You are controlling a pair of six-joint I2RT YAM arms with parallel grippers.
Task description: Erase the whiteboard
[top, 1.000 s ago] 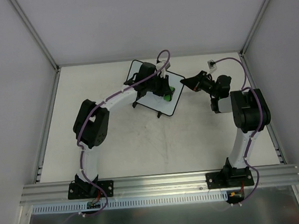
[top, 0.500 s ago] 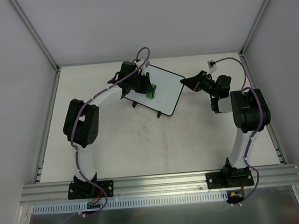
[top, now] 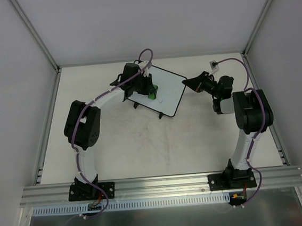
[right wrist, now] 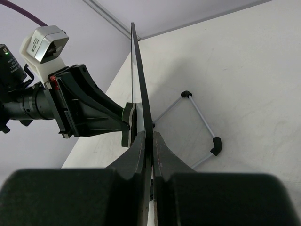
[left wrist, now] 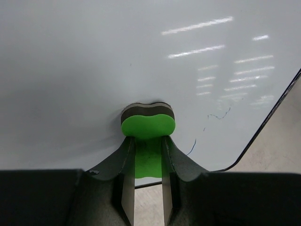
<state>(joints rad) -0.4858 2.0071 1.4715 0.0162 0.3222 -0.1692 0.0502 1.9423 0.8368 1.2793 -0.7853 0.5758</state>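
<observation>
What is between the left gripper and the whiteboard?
Only the green eraser that the left gripper holds, pressed against the whiteboard. Nothing else is in the way. A thin scribble sits beside it.

a pale worktop (top: 159, 144); an aluminium rail (top: 163, 184) along its near edge, grey walls (top: 147, 17) around its other sides.

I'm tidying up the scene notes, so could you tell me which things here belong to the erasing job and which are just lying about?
Job: whiteboard, ink marks, eraser in left fingers, right fingers clamping the board's edge.
Just there: table, rail, white plug.
</observation>
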